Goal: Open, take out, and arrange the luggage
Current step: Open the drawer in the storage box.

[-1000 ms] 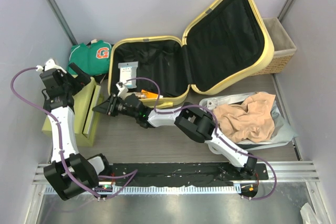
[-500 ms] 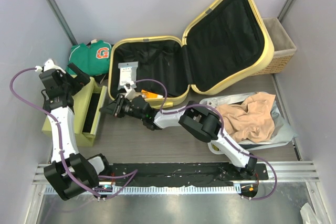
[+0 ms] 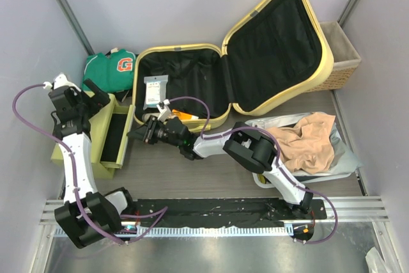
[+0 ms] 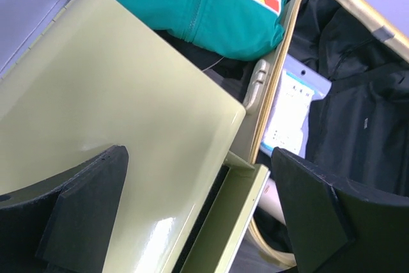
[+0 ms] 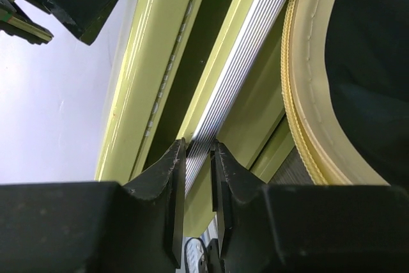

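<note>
Overhead view, clock directions.

Luggage (image 3: 275, 49) sits at 12 o'clock, open: base flat on the table, lid tipped up toward 1–2 o'clock, black lining showing in both halves.

Right arm is stretched low across the table toward 9 o'clock, with the wrist rolled. Right gripper (image 5: 197, 151) is clenched on the thin ribbed front edge of the drawer (image 3: 126, 142) — I see both fingers pressed against it in the wrist view.

Left arm is folded upright at 9 o'clock. Left gripper (image 4: 198, 158) hangs spread wide above the yellow-green box (image 4: 115, 113), grasping nothing.

The box's drawer is pulled out toward the luggage. Its inside is dark and I can't tell the contents.

Grey bag (image 3: 342, 158) at 3–4 o'clock, with a beige garment (image 3: 300, 145) heaped on it.

Wicker basket (image 3: 342, 62) at 2 o'clock, behind the lid.

Green shirt (image 3: 112, 68) at 10–11 o'clock, against the luggage base.

In the base there is a white packet (image 4: 291, 110) near the 9 o'clock wall and a small orange item (image 3: 182, 115) at the near rim.
</note>
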### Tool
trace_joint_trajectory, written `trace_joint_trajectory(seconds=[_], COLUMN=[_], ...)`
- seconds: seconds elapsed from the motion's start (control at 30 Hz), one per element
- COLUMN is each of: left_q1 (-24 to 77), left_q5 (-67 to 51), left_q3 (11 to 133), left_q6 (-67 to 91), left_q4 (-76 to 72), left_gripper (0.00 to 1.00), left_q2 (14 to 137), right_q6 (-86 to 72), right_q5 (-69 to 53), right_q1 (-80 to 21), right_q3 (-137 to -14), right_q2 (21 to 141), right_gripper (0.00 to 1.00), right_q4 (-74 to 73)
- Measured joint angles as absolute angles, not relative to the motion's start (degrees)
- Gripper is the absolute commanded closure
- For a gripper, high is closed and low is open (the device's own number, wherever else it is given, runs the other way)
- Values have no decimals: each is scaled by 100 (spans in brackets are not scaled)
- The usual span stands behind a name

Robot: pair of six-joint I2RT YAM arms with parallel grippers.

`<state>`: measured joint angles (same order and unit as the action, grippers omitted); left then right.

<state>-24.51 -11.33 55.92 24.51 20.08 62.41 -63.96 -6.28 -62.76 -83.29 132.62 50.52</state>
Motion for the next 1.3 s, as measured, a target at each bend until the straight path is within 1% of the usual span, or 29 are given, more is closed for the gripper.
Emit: trace_joint_trajectory(seconds=[0.1,0.23,0.4,0.5,0.67,0.7,0.77,0.8,0.87,0.9,1.0,1.07,1.17,1.3], left_q1=[-2169,-1564,-1083,-967,-945,-945,-902,-902,-928,-961,-1160,-1378,-1647,-1772], left_q5=[-956,-943,-985,-945,-814,-823,-792,-788,-755,-781,-1028,-1164,-1007,-701], left_q3=[5592,5601,5601,5500,4958,4869,4816,4818,4842,4853,4877,4880,4880,4880], left_q6=[2329,2307,2386,2469,2700,2753,2786,2786,2742,2711,2639,2591,2467,2329], left_q4=[2220,2475,2598,2602,2554,2561,2580,2576,2582,2582,2598,2602,2644,2781], left_gripper=[0,0,0,0,0,0,0,0,0,0,0,0,0,0], left_q2=[6136,6010,5900,5896,5859,5863,5874,5878,5876,5876,5859,5835,5808,5811], right_q6=[-6305,-6198,-6132,-6077,-5885,-5835,-5736,-5704,-5658,-5640,-5603,-5599,-5579,-5561], right_q5=[-633,-725,-757,-757,-753,-751,-757,-766,-856,-904,-1068,-1087,-1109,-1111], right_q1=[-6274,-6278,-6278,-6278,-6278,-6278,-6278,-6278,-6278,-6278,-6278,-6278,-6281,-6298], right_q3=[-8211,-8132,-8058,-7907,-7618,-7599,-7596,-7607,-7703,-7782,-8134,-8256,-8503,-8801], right_q2=[13166,13085,13074,12995,12685,12615,12514,12490,12486,12495,12543,12556,12639,12825], right_gripper=[87,87,87,84,73,68,62,57,50,44,38,36,35,30], right_q4=[5076,5074,5076,5063,4958,4915,4884,4886,4831,4757,4635,4582,4370,3975])
